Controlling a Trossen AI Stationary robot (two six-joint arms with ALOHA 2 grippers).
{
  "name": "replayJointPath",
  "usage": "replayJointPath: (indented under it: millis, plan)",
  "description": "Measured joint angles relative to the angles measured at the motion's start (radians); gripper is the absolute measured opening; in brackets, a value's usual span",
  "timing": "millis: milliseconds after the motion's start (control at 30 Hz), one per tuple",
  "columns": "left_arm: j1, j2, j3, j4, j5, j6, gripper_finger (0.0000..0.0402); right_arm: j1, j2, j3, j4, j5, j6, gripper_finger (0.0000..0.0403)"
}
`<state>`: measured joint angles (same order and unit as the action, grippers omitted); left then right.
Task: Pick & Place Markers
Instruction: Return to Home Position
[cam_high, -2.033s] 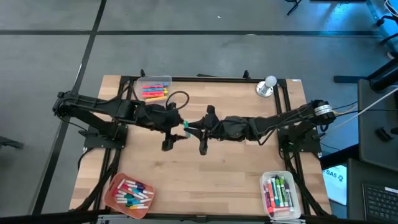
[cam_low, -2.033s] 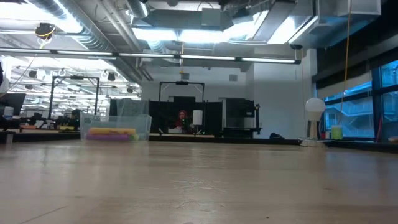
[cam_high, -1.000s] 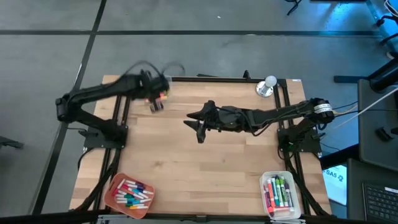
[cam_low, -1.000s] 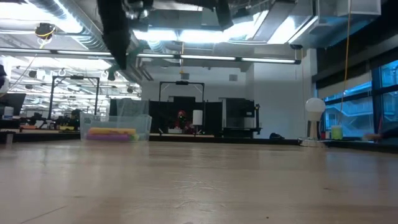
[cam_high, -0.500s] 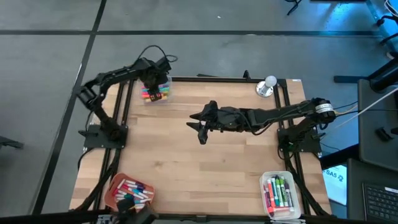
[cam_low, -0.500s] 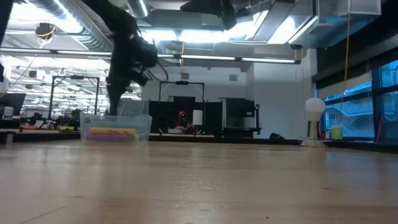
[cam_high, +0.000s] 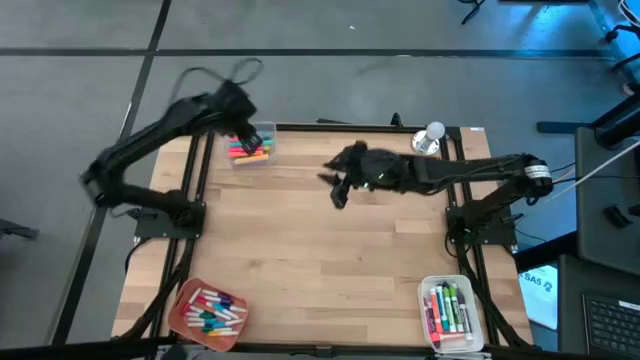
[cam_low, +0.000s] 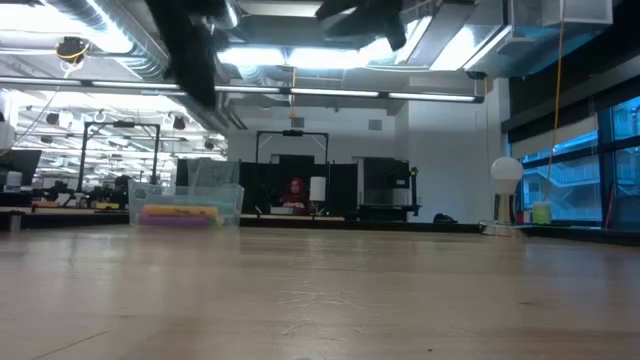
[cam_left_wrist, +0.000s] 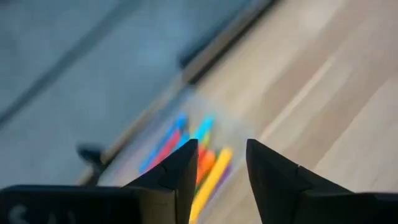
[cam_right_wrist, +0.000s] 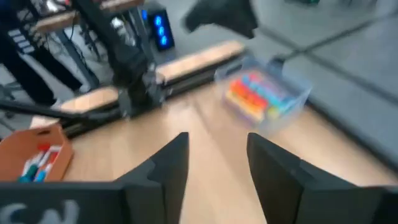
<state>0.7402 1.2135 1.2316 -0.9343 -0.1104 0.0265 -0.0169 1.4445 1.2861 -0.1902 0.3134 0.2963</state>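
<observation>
Wood table (cam_high: 320, 250) with three bins on it, seen from above: a clear bin (cam_high: 265, 128) at the top-left corner, an orange bin (cam_high: 185, 292) bottom-left and a white bin (cam_high: 450, 280) bottom-right. Every one of the markers (cam_high: 247, 148) I can see lies in a bin. It's a small bunch in the clear one and more in the other two, too small and packed to count properly. One white bulb-shaped lamp stands at the top-right corner. Two arms, both up off the wood. The left gripper (cam_left_wrist: 222, 146) hangs over the clear bin, fingers a little apart, nothing between them. The right gripper (cam_right_wrist: 217, 140) is above the table's top middle, between the clear bin and the lamp, fingers moderately apart and empty too.
</observation>
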Motion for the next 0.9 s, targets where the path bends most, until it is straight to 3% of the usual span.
replayJointPath:
  millis: [167, 300, 367, 467, 567, 667, 900]
  plan:
    - [-0.045, -0.318, -0.136, 0.222, 0.023, -0.046, 0.0115, -0.066, -0.108, 0.0, 0.001, -0.028, -0.129, 0.0091]
    - [-0.081, -0.535, -0.291, 0.391, -0.016, -0.187, 0.0102, -0.092, -0.193, 0.0, -0.026, 0.131, -0.225, 0.0014]
    - [-0.096, -0.625, -0.36, 0.437, -0.094, -0.217, 0.0095, -0.111, -0.222, 0.0, -0.029, 0.212, -0.271, 0.001]
    - [-0.102, -0.739, -0.434, 0.458, -0.191, -0.217, 0.0085, -0.161, -0.265, 0.0, -0.054, 0.221, -0.306, 0.0007]
    - [-0.102, -0.832, -0.468, 0.46, -0.283, -0.207, 0.0077, -0.227, -0.312, 0.0, -0.139, 0.148, -0.306, 0.0005]
    - [-0.101, -0.9, -0.485, 0.465, -0.312, -0.237, 0.007, -0.302, -0.374, -0.035, -0.17, -0.001, -0.307, 0.0005]
    - [-0.102, -0.942, -0.492, 0.424, -0.334, -0.214, 0.0057, -0.403, -0.632, -0.346, 0.123, -0.215, -0.268, 0.0002]
